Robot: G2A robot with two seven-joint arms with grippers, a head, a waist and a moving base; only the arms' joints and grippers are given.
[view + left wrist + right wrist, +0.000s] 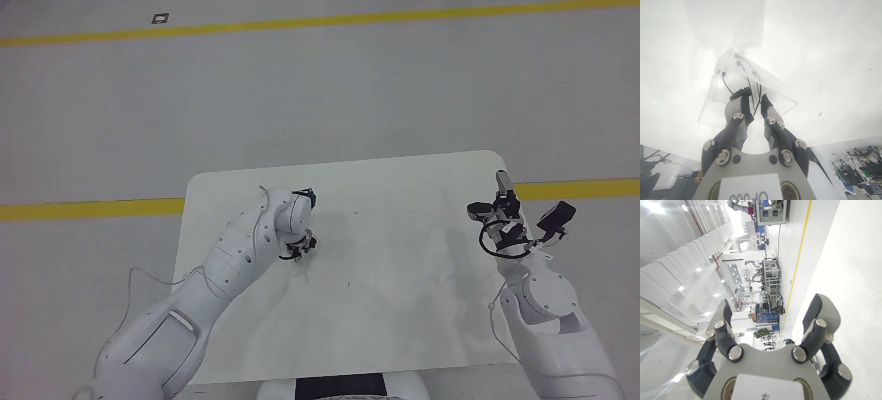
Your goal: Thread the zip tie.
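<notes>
Both my grippers stand over the white table (400,200) in the top view. My left gripper (302,222) hangs low over the left half of the table. My right gripper (492,197) is well apart from it, at the table's right edge.

From my left wrist, the left gripper (755,95) points down at a clear raised stand on the table. Several black zip ties (726,83) lie on the stand. My taped fingertips (743,92) are a little apart. Two thin tie tails run up through the gap between them, and I cannot tell whether either pad touches a strand. I judge this to be the pick-up step, with nothing gripped and no threading begun.

From my right wrist, the right gripper (772,302) is spread wide and holds nothing. It faces past the table edge toward the room.

Next I need to choose a single tail, settle it between the pads and close on that one strand alone. The strands lie near each other, so catching two is the risk. After that my right gripper must come across to take the head end, so that the tail can be fed through its slot.
</notes>
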